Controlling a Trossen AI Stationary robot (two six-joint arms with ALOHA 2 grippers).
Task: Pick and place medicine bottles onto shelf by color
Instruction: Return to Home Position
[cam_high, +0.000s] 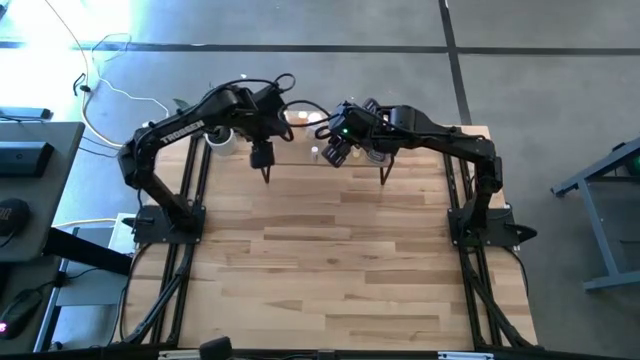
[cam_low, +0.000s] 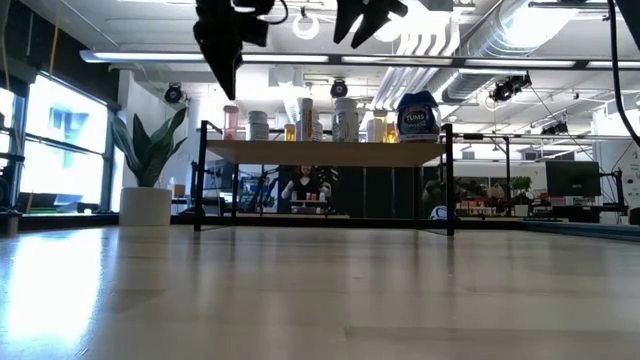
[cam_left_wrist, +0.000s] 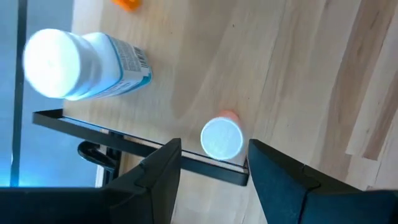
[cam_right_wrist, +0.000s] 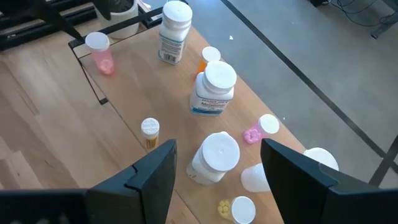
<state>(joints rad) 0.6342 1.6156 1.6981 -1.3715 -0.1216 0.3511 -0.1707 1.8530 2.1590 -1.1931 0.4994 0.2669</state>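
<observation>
The shelf (cam_low: 330, 152), a light-wood board on black legs, stands at the table's far edge. Several medicine bottles stand on it. My left gripper (cam_left_wrist: 214, 171) is open and hovers above the shelf's left corner. Under it stands a pink bottle (cam_left_wrist: 222, 137) with a white cap, and a white bottle with a blue label (cam_left_wrist: 81, 59) is farther off. My right gripper (cam_right_wrist: 217, 177) is open and hangs over the shelf's right part, above a white bottle (cam_right_wrist: 214, 155). A white bottle with a blue label (cam_right_wrist: 214, 87), an orange bottle (cam_right_wrist: 208, 59) and a pink vial (cam_right_wrist: 99, 53) stand beyond.
A small amber vial (cam_right_wrist: 149, 132), a white-capped pink bottle (cam_right_wrist: 261, 129) and a yellow one (cam_right_wrist: 236, 208) crowd the shelf near my right gripper. The wooden tabletop (cam_high: 330, 260) stretches in front of the shelf. A white pot with a plant (cam_low: 147, 205) stands left of the shelf.
</observation>
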